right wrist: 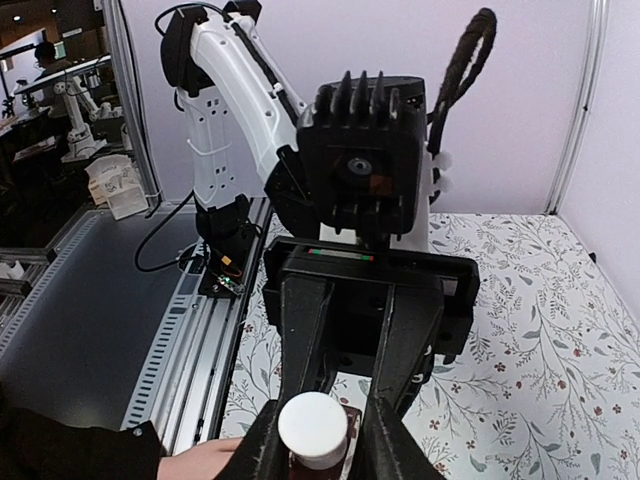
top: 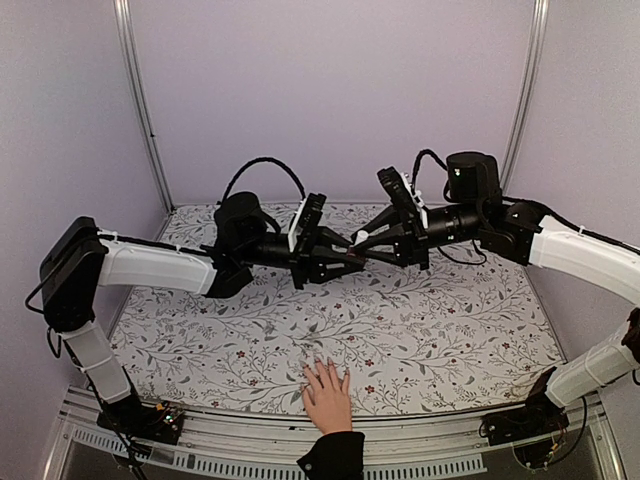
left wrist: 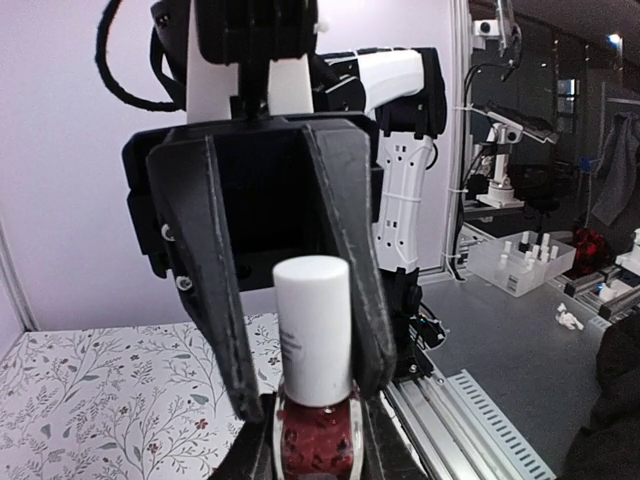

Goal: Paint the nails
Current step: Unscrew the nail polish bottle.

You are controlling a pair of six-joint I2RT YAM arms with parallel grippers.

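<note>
A small dark-red bottle (left wrist: 316,440) with a white cap (left wrist: 312,330) hangs in mid-air above the middle of the table. My left gripper (left wrist: 315,450) is shut on its glass body. From the opposite side, my right gripper (right wrist: 325,445) flanks the cap (right wrist: 313,430). Its jaws stand slightly apart, one finger against the cap and a narrow gap at the other. In the top view the two grippers meet tip to tip around the bottle (top: 356,246). A hand (top: 327,396) with a black cuff lies flat at the table's front edge. The nails (top: 322,366) are too small to make out.
The floral table cover (top: 440,320) spans the whole work area inside purple walls. A metal rail (top: 240,445) runs along the near edge by the arm bases. The hand's edge also shows in the right wrist view, low on the left (right wrist: 205,460).
</note>
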